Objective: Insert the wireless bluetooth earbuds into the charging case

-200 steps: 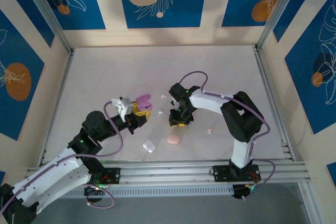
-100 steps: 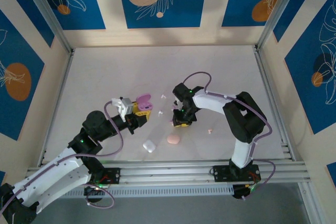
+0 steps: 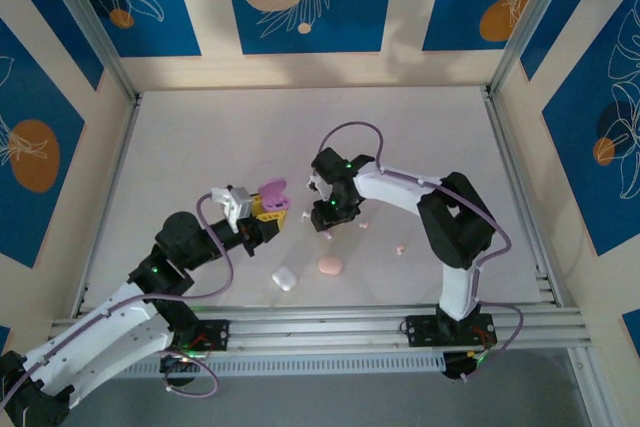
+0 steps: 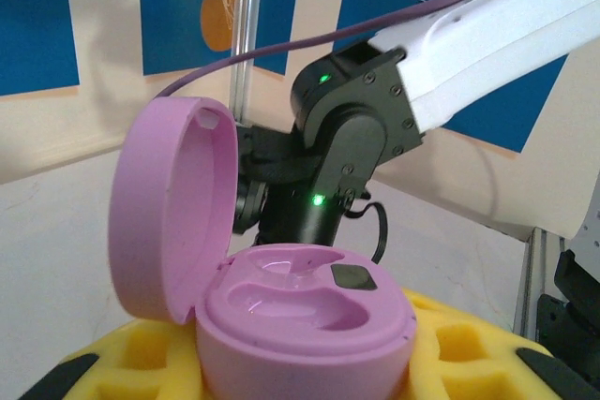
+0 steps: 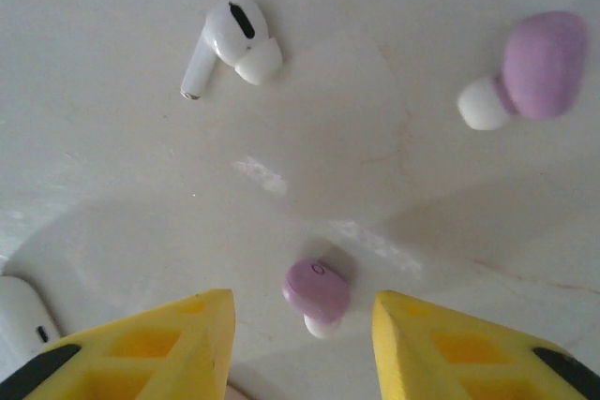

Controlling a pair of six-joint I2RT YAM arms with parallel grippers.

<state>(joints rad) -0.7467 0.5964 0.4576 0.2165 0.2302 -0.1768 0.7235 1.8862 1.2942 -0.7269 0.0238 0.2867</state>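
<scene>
The right gripper has just slid leftward and parted its jaws around a tiny glossy lilac earbud on the white table — pickup looks imminent — while the left gripper stays clenched on the open lilac plastic charging case.

We find bare table between the white stemmed earbud and the far lilac earbud; a nearer lilac bud fills the gap of the right gripper.

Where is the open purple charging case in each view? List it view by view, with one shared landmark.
Top external: purple charging case, left of centre.
Left wrist: lower centre, lid raised at left.
Shared landmark: right arm's black wrist with green light, beside the case.
</scene>
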